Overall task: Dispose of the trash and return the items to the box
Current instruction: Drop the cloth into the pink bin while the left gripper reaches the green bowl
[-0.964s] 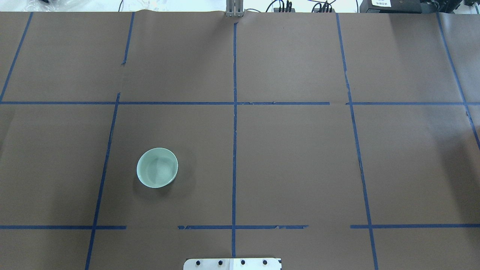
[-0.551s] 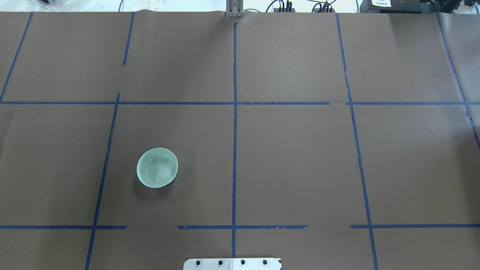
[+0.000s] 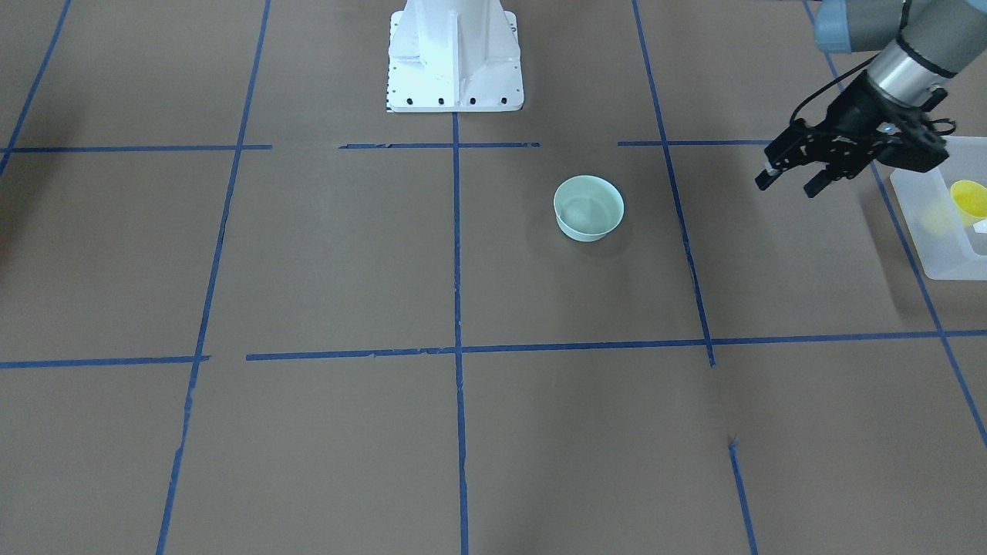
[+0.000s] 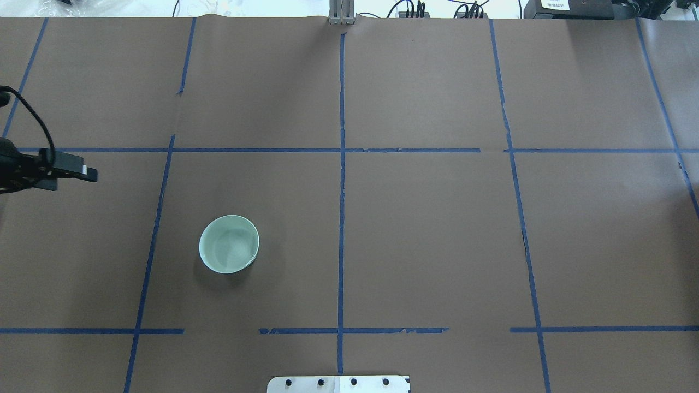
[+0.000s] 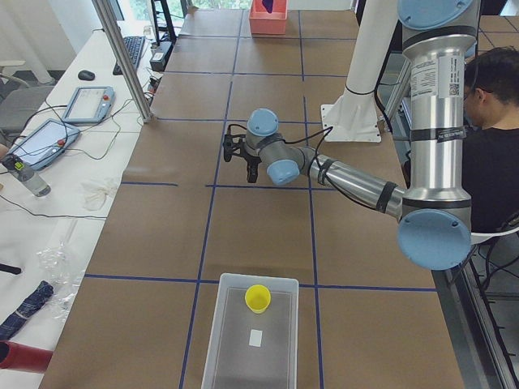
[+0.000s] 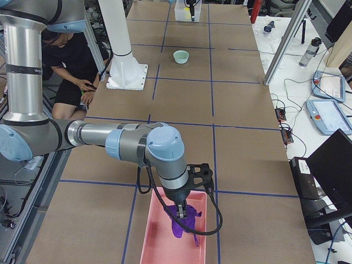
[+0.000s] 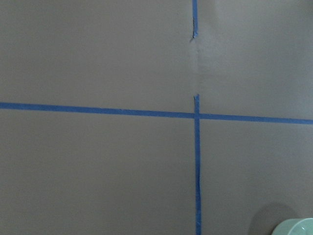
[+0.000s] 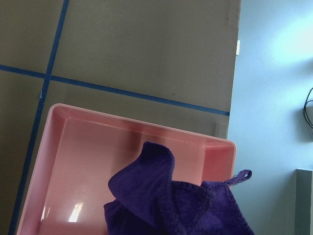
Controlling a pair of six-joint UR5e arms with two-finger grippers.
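The yellow cup (image 3: pixel 968 197) stands inside the frosted-white box (image 3: pixel 935 258) at the table's end on my left; both also show in the exterior left view, the cup (image 5: pixel 258 297) in the box (image 5: pixel 231 344). My left gripper (image 3: pixel 787 183) is open and empty. It hovers over the table between the box and a mint-green bowl (image 3: pixel 588 208), and enters the overhead view (image 4: pixel 70 178) at the left edge. My right gripper (image 6: pixel 180 212) reaches down into a pink bin (image 6: pixel 157 242) at a purple cloth (image 6: pixel 186 224); it is nearly shut.
The bowl (image 4: pixel 229 244) stands alone on brown paper marked with blue tape lines. The robot's white base (image 3: pixel 455 54) stands at the table's middle edge. A person (image 6: pixel 69 71) sits behind the base. The pink bin (image 8: pixel 88 147) lies near the table's right end.
My left gripper has come into the overhead view from the left edge, where no arm showed before. The bowl has not moved.
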